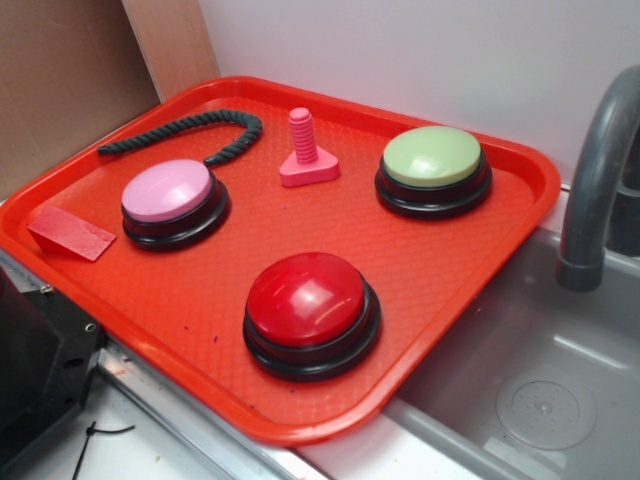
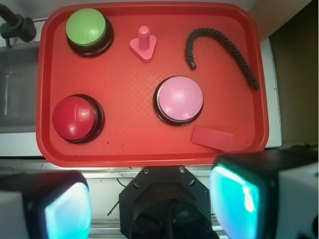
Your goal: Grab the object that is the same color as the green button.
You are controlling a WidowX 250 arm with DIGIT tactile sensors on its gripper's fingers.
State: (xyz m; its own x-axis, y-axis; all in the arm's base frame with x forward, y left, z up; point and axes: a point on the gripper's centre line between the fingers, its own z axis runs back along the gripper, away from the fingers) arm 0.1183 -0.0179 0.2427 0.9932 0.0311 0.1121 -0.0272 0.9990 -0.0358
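I am holding the gripper (image 2: 149, 204) above the tray (image 2: 124, 149), fingers spread (nothing between them); green rope (image 2: 219, 50) is lying near the pink button (image 2: 179, 98).

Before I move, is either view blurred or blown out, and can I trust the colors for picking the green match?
Exterior view: sharp, even light, soft glare on the green button; rope reads dark green. Wrist view: the pincer fingers are blurred foreground with a cyan glow; tray in focus, colors more saturated, rope looks nearly black.

White wall (image 1: 400, 50), grey sink (image 1: 520, 380), cardboard (image 1: 60, 70)
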